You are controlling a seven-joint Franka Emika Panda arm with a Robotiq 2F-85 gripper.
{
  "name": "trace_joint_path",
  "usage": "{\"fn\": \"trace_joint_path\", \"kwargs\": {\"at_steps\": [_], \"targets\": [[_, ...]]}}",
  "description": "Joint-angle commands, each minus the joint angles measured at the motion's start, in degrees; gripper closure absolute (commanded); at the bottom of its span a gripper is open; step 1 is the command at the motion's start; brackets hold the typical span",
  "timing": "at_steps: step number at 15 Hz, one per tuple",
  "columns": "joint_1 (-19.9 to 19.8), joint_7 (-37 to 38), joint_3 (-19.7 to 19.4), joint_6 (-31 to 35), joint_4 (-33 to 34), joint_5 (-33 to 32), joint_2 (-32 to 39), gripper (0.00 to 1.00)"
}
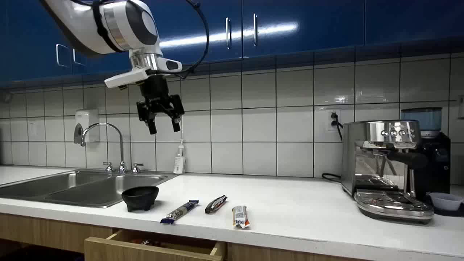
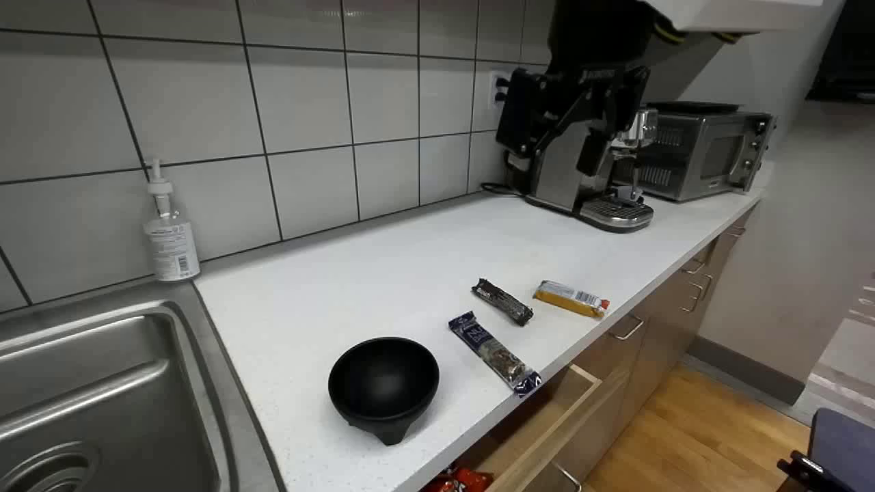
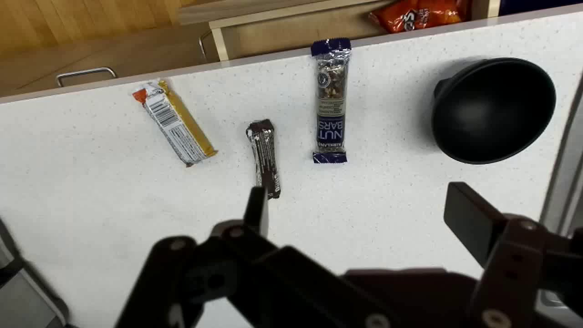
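My gripper [image 1: 164,128] hangs open and empty, well above the white counter [image 1: 282,203]. In the wrist view its fingers [image 3: 357,202] stand wide apart with only bare counter showing between them. A blue-ended nut bar [image 3: 331,100], a dark brown wrapped bar [image 3: 265,157] and a white and yellow wrapped bar [image 3: 176,123] lie flat and apart on the counter. The left fingertip overlaps the near end of the brown bar in that view, without touching it. A black footed bowl [image 2: 384,383] stands upright beside the nut bar, close to the sink.
A drawer [image 1: 152,248] stands open below the counter edge, with red packets [image 3: 416,16] inside. A steel sink [image 1: 87,188] with a faucet [image 1: 121,145] adjoins the counter. A pump bottle [image 2: 171,239] stands by the wall. An espresso machine [image 1: 380,163] and a toaster oven [image 2: 711,150] stand farther along.
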Motion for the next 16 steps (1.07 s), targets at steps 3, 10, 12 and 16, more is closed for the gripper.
{"fn": "trace_joint_path", "kwargs": {"at_steps": [3, 10, 12, 16], "targets": [[0.81, 0.19, -0.77, -0.19, 0.11, -0.29, 0.09, 0.0], [0.82, 0.19, -0.77, -0.19, 0.11, -0.29, 0.09, 0.0], [0.72, 0.36, -0.64, 0.39, -0.07, -0.99, 0.37, 0.0], [0.52, 0.8, -0.3, 2.14, -0.93, -3.35, 1.28, 0.0]]}}
